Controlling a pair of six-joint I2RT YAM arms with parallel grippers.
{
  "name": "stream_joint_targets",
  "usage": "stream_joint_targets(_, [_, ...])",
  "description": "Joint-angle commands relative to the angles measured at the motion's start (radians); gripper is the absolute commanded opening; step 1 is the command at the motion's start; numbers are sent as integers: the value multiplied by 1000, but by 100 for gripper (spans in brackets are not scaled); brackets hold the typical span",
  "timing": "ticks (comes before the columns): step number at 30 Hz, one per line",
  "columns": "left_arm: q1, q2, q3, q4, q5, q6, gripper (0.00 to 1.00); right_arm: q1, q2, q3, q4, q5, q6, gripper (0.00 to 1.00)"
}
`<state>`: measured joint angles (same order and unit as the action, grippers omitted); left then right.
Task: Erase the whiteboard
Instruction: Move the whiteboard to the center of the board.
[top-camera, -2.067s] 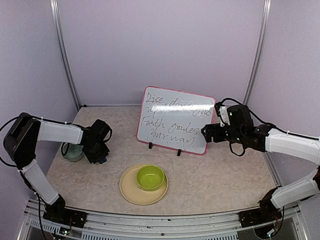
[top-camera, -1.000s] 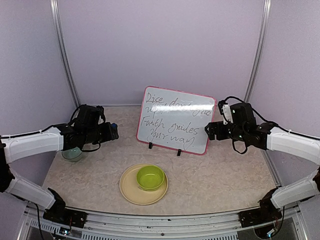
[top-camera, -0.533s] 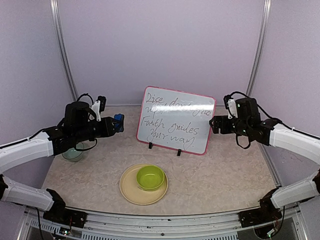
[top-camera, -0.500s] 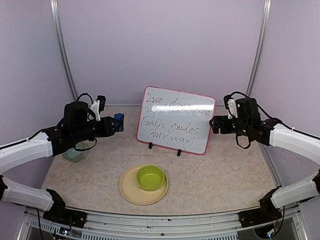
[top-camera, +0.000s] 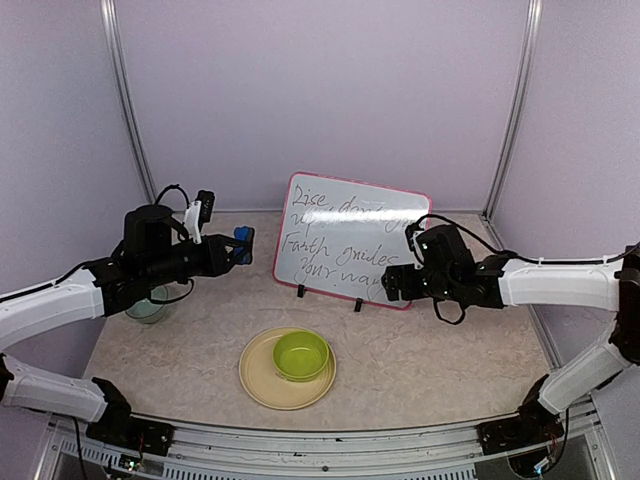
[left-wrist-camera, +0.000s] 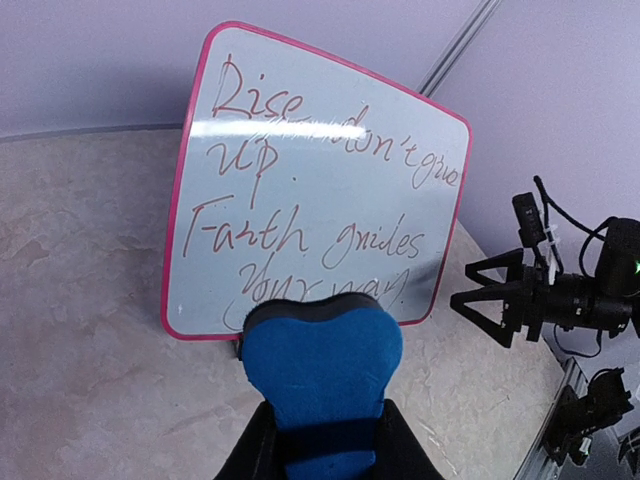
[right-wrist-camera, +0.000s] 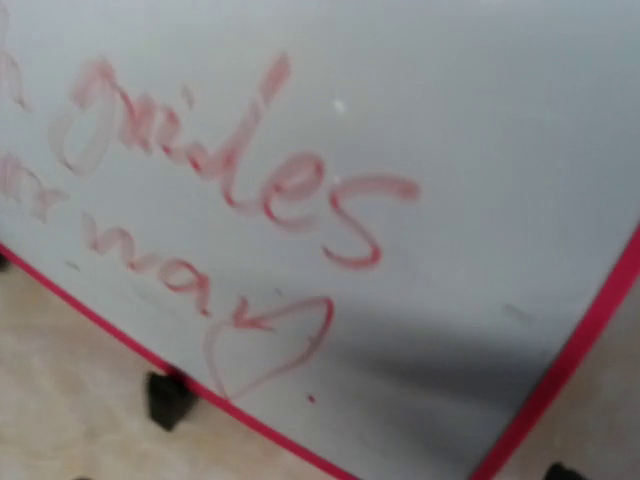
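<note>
A: So, what is on my left?

B: A small pale cup (top-camera: 146, 305) sits by the left wall, under your arm. Your left gripper (top-camera: 238, 245) hangs above the table (top-camera: 450, 350), its jaws clamped on a blue eraser (top-camera: 243, 236) whose pad faces the board.

A: And the whiteboard?

B: The whiteboard (top-camera: 350, 240) stands at the back middle of the table on two black feet (top-camera: 300, 292), leaning back. It is just right of your eraser and apart from it. Handwriting (left-wrist-camera: 245, 235) covers its whole face.

A: What is in front of it?

B: A tan plate (top-camera: 255, 385) with a green bowl (top-camera: 301, 355) in it lies toward the near edge, apart from the board.

A: And on my right?

B: Your right gripper (top-camera: 390, 284) sits close before the board's lower right corner, its jaws spread and empty. Whether it touches the board, you cannot tell.
</note>
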<state>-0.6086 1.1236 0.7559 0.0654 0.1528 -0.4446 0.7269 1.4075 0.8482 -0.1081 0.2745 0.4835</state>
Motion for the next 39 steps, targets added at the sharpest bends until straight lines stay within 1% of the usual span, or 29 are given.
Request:
stream_joint_targets(1, [-12,-13,3,27,22,10,1,44,98,49,19,112,126,96])
stream_joint_targets(5, [-16,-25,-3,16,7,-1,1,98,185,103,0,207,204,96])
stream_joint_targets(8, [-17,-41,-5,8,-13,-9,4,133,243,148,-22,252,257,95])
stream_joint_targets(10, [-17,-50,-7,7,-17,-14,7,145,278,166,-23,256,278,94])
stream_joint_targets(13, [-17,-62,-7,2,-26,-15,8,169,324,196,-28,260,304,92])
stream_joint_targets(18, [-17,-78,-16,-8,-57,-17,8,195,407,255,-59,260,338,89])
stream_joint_targets(25, [-17,-86,-31,-9,-73,-20,7,202,494,320,-94,239,370,86])
stream_joint_targets(32, [-17,-97,-44,-6,-82,-19,6,210,543,347,-107,234,421,79])
stream_joint_targets(37, [-17,-103,-51,3,-88,-28,6,219,590,391,-148,274,456,76])
stream_joint_targets(39, [-17,-110,-55,6,-91,-32,6,221,596,394,-149,290,476,73])
